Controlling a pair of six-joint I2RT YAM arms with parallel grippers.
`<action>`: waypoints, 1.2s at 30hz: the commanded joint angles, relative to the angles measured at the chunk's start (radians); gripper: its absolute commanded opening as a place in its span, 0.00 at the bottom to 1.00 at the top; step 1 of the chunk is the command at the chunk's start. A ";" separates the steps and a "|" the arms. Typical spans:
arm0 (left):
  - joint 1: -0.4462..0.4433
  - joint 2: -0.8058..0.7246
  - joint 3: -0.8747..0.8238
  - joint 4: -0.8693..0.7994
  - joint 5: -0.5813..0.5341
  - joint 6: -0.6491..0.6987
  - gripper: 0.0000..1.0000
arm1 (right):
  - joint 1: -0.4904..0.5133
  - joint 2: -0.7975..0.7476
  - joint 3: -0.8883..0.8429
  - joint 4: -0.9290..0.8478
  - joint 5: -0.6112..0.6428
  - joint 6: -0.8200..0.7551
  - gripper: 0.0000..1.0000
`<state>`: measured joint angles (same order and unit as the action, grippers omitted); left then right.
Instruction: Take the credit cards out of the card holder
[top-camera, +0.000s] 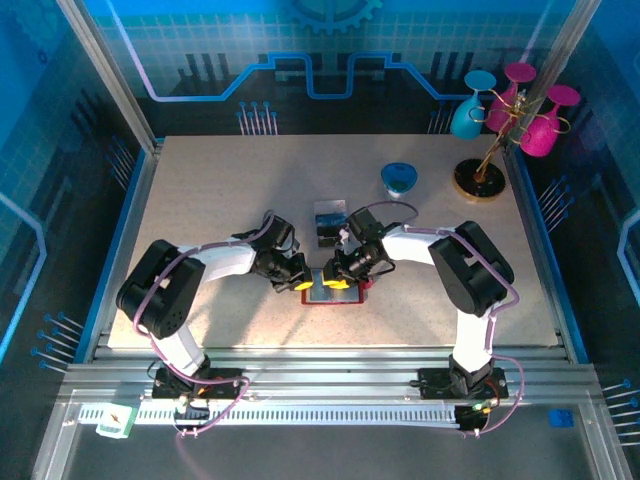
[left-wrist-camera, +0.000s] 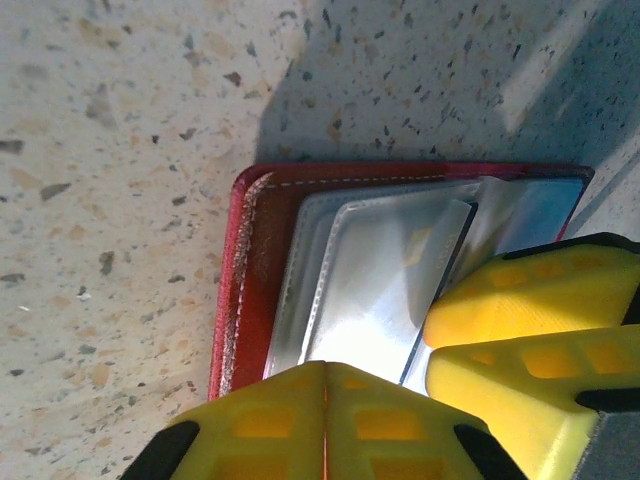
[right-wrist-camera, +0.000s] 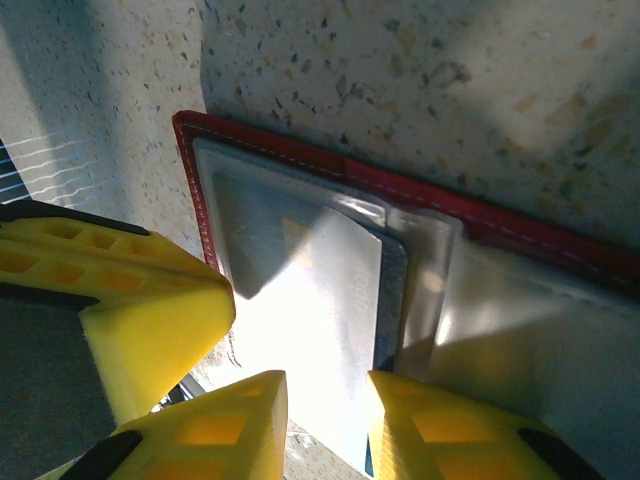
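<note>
— Biggest first?
— Speckled table (top-camera: 200, 200), pale, railed at the near edge. Bolted there, left arm (top-camera: 190, 275) and right arm (top-camera: 465, 260), both bent inward toward the middle.

— At the back?
— Far right, a stand (top-camera: 490, 160) hung with pink and cyan glasses. Near it, a blue bowl (top-camera: 399, 179).

— And the card holder (top-camera: 333, 293)?
— Lies open and flat on the table, front of centre, between the two grippers. Red rim all round, grey see-through pockets facing up. Behind it, a small dark thing (top-camera: 329, 222), too small to tell.

— And the left gripper (left-wrist-camera: 325, 385)?
— Down over the holder's left end. Yellow fingers pressed together, seam to seam.

— And the right gripper (right-wrist-camera: 320, 420)?
— In from the opposite side, just beside the left one. Fingers (right-wrist-camera: 430, 430) partly spread, with the end of a pale card (right-wrist-camera: 310, 300) lying in the gap. Not gripped, merely straddled.

— Anything smaller?
— A blue reflection on the clear plastic at the holder's far end, seen from the left wrist. Along the pale card's side, a dark strip (right-wrist-camera: 392, 300); card or pocket lining, unclear.
</note>
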<state>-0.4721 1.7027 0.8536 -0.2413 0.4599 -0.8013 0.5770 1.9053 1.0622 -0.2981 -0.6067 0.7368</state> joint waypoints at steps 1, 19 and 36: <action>0.006 0.016 -0.004 -0.035 0.001 0.035 0.08 | 0.017 0.018 0.025 -0.053 0.025 -0.028 0.28; 0.013 0.029 0.001 -0.054 -0.009 0.045 0.08 | 0.018 -0.034 0.067 -0.154 0.070 -0.076 0.28; -0.008 0.005 0.075 -0.087 0.019 0.066 0.09 | -0.015 -0.062 0.025 -0.064 0.014 -0.034 0.28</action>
<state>-0.4690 1.7176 0.8909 -0.2844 0.4610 -0.7708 0.5747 1.8561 1.1049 -0.3950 -0.5587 0.6819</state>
